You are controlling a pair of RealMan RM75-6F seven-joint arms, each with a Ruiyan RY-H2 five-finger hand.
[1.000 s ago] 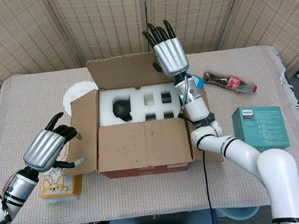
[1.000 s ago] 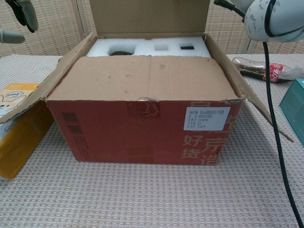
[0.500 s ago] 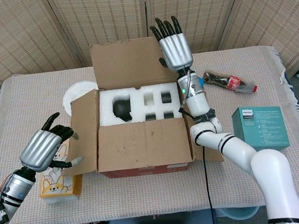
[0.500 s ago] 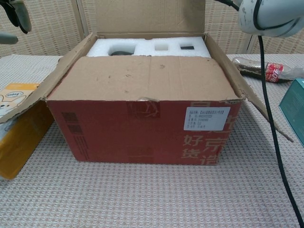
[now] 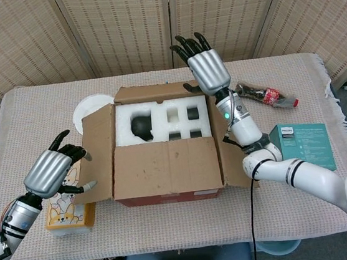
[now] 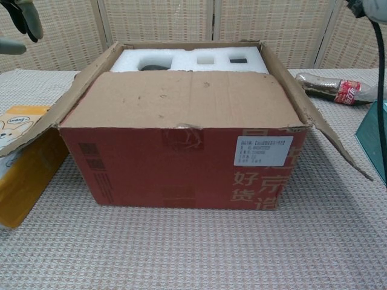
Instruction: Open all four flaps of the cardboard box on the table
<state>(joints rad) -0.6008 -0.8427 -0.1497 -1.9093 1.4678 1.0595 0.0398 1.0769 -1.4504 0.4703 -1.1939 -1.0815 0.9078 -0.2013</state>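
1. The box (image 5: 163,147) sits mid-table, nearer the front edge. Its far flap (image 5: 153,92) and both side flaps look folded out.
2. The near flap (image 5: 167,166) lies flat over the opening, so I judge one flap left.
3. The right hand (image 5: 207,69) hovers by the far right corner, fingers spread, holding nothing.
4. The left hand (image 5: 51,172) hangs beside the left flap (image 5: 99,152), fingers loosely curled, empty.
5. The cardboard is brown, creased, red-sided; white moulded foam (image 5: 162,120) fills it.
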